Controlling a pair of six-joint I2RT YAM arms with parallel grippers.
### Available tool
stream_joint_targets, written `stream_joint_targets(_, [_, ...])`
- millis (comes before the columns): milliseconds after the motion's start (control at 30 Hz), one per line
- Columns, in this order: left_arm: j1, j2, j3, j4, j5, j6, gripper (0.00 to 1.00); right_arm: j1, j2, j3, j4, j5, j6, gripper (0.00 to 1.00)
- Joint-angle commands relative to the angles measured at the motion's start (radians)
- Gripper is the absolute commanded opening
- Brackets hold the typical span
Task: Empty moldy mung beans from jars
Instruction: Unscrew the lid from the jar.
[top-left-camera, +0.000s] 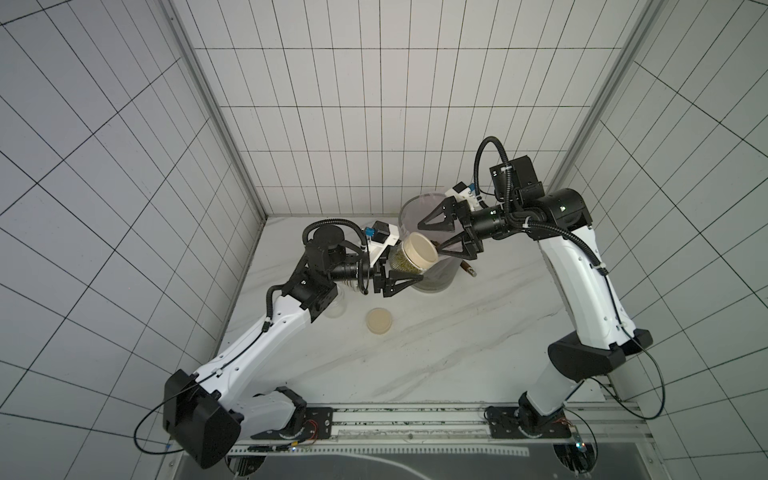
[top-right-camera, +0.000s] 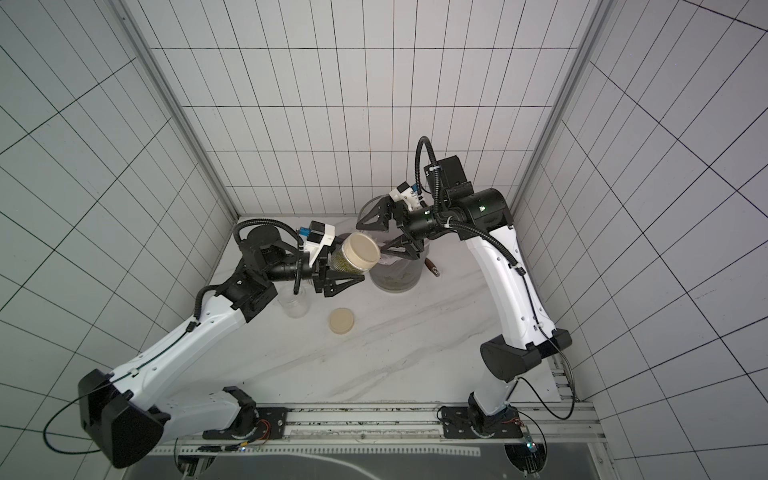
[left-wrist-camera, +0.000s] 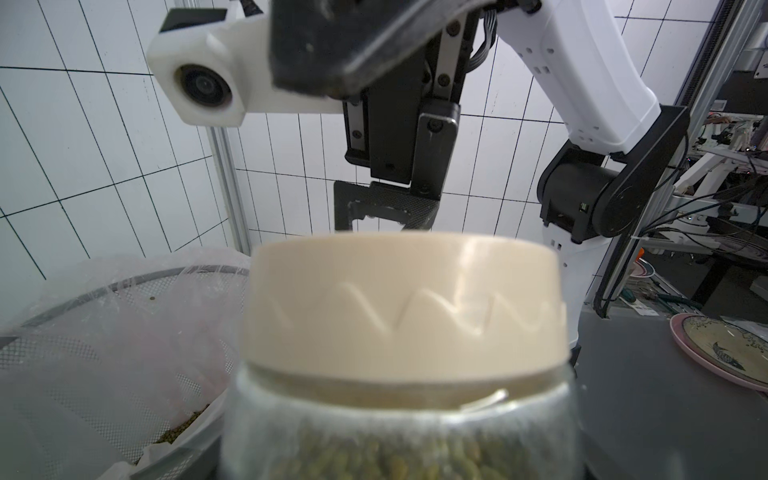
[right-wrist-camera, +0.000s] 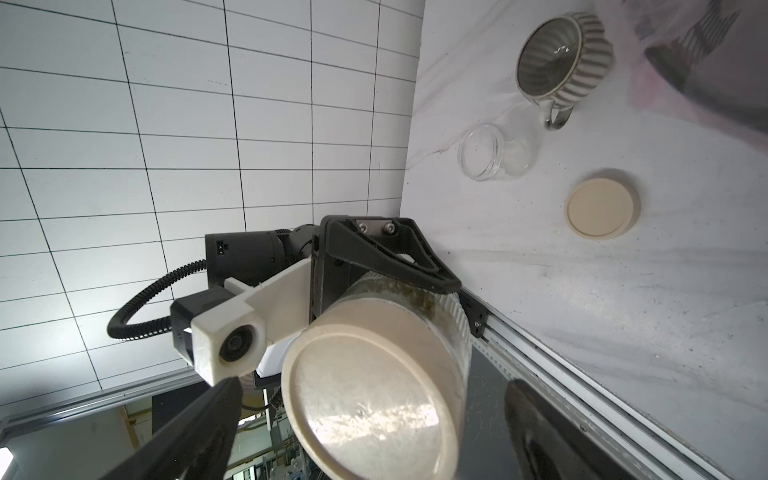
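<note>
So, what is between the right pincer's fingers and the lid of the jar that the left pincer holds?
Nothing. In the right wrist view the open right pincer straddles the beige lid of the jar, with a bare gap on each side.

Lidded jar (top-left-camera: 403, 264): clear glass, raised off the surface (top-left-camera: 457, 353), tipped sideways, packed with olive-green mung beans (left-wrist-camera: 399, 457). Second jar (right-wrist-camera: 494, 151): empty, uncapped, upright on the surface, loose beige lid (right-wrist-camera: 602, 203) flat nearby.
</note>
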Motion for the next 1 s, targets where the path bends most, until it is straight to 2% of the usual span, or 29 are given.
stream_joint_targets(0, [-0.004, -0.003, 0.03, -0.001, -0.01, 0.08, 0.22, 0.028, -0.015, -0.059, -0.052, -0.042, 0.0, 1.0])
stream_joint_targets(600, [-0.014, -0.035, -0.01, -0.027, -0.01, 0.108, 0.22, 0.063, 0.022, -0.076, -0.053, 0.021, -0.072, 0.99])
stream_joint_targets(767, [-0.021, -0.038, -0.016, -0.029, -0.012, 0.11, 0.24, 0.065, 0.027, -0.075, -0.053, 0.051, -0.103, 0.9])
stream_joint_targets(967, [-0.024, -0.042, -0.022, -0.03, -0.018, 0.115, 0.25, 0.071, 0.034, -0.069, -0.053, 0.061, -0.12, 0.86])
